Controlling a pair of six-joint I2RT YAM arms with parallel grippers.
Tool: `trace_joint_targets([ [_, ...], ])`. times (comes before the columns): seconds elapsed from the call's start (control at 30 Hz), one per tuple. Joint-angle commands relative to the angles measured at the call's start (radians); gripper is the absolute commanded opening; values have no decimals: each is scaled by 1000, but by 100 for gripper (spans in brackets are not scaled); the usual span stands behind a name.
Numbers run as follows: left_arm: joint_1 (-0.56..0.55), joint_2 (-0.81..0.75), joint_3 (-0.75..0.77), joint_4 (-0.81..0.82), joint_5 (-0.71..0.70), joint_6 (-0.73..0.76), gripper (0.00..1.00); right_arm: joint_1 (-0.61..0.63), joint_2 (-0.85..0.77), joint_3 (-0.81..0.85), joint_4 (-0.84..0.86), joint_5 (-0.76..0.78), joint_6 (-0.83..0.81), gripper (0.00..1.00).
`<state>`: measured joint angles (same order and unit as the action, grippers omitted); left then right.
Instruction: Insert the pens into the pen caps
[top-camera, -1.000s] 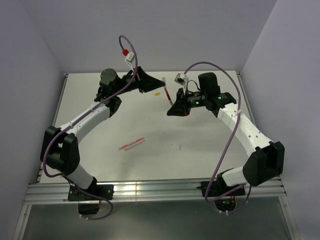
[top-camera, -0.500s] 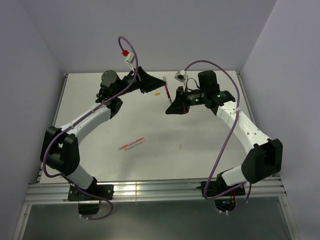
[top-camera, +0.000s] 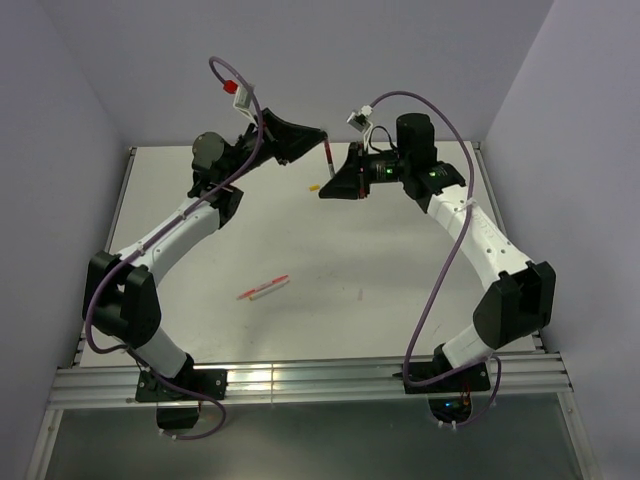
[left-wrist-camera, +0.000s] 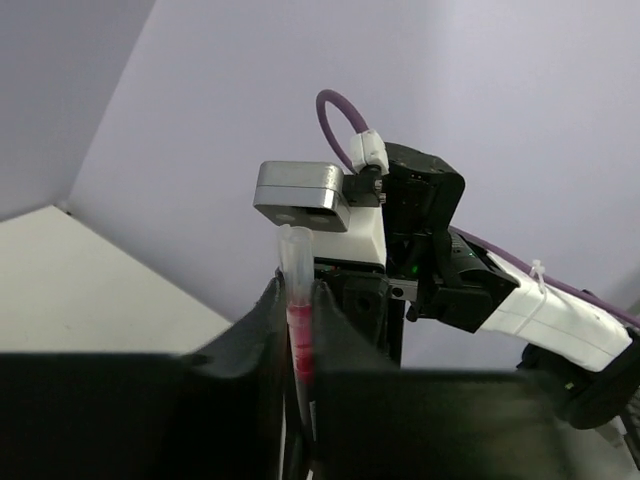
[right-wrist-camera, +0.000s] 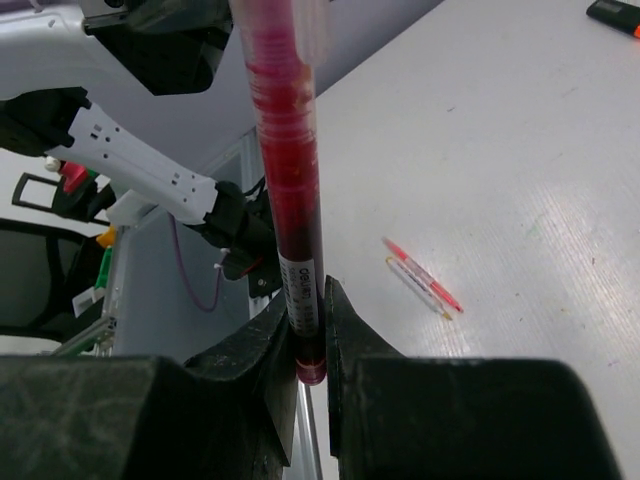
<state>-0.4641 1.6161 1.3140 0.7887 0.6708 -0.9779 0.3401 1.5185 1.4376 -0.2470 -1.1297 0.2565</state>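
A thin dark-red pen (top-camera: 328, 160) is held in the air between both grippers at the back of the table. My right gripper (top-camera: 328, 189) is shut on the pen's labelled rear end (right-wrist-camera: 301, 270). My left gripper (top-camera: 318, 136) is opening around a clear whitish cap (left-wrist-camera: 296, 262) that sits over the pen's other end; red shows through the cap. In the right wrist view the cap (right-wrist-camera: 314, 30) is at the top edge. A red and a white stick pen (top-camera: 263, 288) lie side by side on the table. A yellowish cap (top-camera: 313, 187) lies below the grippers.
The white table (top-camera: 400, 270) has grey walls behind and at both sides, with a metal rail along its near edge. A stubby black marker with an orange tip (right-wrist-camera: 613, 13) lies at the far corner of the right wrist view. The stick pens also show there (right-wrist-camera: 421, 281).
Both grippers have risen and moved back together, carrying the dark-red pen between them. The stick pens and the yellowish cap have not moved.
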Motion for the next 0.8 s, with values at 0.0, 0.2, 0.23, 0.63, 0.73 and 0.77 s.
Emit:
trace_joint_targets([
  [0.0, -36, -12, -19, -65, 171, 5, 27, -4, -4, 112, 146, 5, 7, 0],
  [0.2, 90, 7, 88, -43, 206, -18, 51, -4, -41, 14, 112, 19, -43, 0],
  [0.23, 108, 16, 109, -33, 216, -22, 53, -3, -49, 3, 103, 30, -66, 0],
  [0.63, 147, -2, 205, -250, 145, 134, 65, 62, -37, -16, -60, 251, -241, 0],
  [0.73, 114, -18, 215, -353, 109, 221, 65, 74, -23, 7, -70, 266, -243, 0],
  [0.77, 108, -24, 214, -359, 96, 240, 65, 76, -21, 15, -72, 268, -244, 0],
])
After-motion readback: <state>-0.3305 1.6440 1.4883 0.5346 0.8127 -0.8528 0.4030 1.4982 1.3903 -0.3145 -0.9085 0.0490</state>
